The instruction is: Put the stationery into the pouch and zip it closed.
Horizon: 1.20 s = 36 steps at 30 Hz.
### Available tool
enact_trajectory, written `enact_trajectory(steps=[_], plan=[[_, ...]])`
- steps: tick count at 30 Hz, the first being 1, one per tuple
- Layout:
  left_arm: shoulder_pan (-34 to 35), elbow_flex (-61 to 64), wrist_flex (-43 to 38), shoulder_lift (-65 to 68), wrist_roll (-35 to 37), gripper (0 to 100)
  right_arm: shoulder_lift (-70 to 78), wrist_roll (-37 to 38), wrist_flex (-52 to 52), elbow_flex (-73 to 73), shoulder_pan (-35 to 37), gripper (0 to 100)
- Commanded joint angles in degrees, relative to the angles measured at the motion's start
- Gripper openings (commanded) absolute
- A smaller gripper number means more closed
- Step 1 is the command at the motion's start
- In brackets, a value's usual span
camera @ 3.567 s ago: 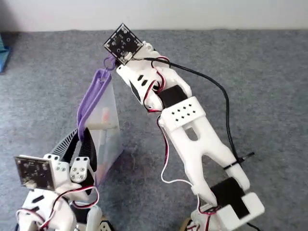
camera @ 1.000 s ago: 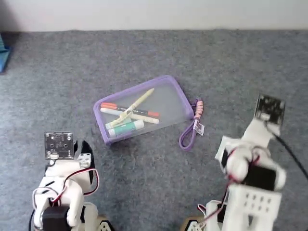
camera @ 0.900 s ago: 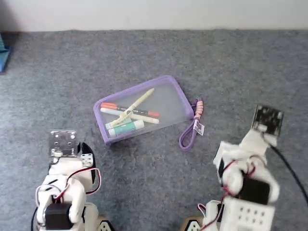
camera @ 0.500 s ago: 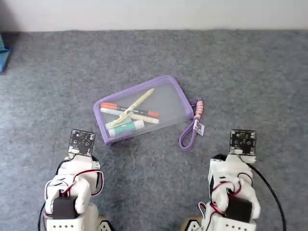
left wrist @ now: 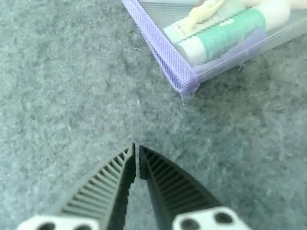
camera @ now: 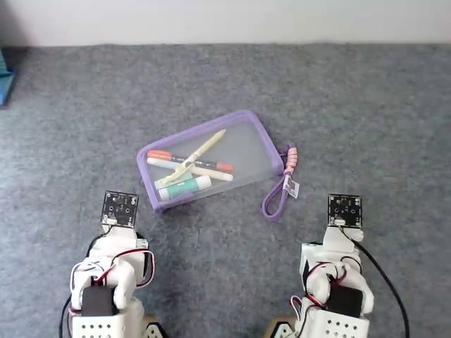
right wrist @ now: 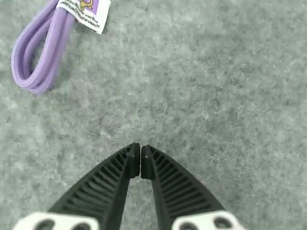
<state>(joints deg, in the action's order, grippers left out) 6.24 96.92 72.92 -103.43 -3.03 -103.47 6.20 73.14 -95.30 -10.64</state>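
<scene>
Your purple-trimmed clear pouch (camera: pixel 246 151) lies flat mid-table, pens (camera: pixel 189 163) inside. Left gripper (left wrist: pixel 136 154) sits near the pouch's corner, jaws closed and empty. Right gripper (right wrist: pixel 140 154) sits near the wrist loop (right wrist: pixel 31 64), closed on nothing.

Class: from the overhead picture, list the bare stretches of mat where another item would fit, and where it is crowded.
Free: the wide strip between pouch and back wall; the mat right of the strap; the gap between the left arm and right arm. Crowded: the pouch's near corner by the left end effector.
</scene>
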Motion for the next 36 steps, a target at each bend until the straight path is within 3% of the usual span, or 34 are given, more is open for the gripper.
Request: enact_trajectory(steps=[1, 4, 9, 13, 36], plan=[[0.09, -0.48, -1.14, -0.62, 0.88, 1, -0.57, 0.35, 1.27, -1.14, -0.48, 0.9], [0.97, -0.48, -1.14, -0.62, 0.88, 1, -0.57, 0.35, 1.98, -1.14, -0.75, 0.9], [8.62, -0.48, -1.32, -0.62, 1.05, 1, -0.57, 0.35, 1.98, -1.14, -0.48, 0.9], [11.43, -0.48, -1.23, -0.62, 5.98, 1, -0.57, 0.35, 1.98, -1.14, -0.57, 0.9], [10.99, -0.48, -1.05, -0.62, 8.09, 1, -0.57, 0.35, 1.98, -1.14, -0.57, 0.9]])
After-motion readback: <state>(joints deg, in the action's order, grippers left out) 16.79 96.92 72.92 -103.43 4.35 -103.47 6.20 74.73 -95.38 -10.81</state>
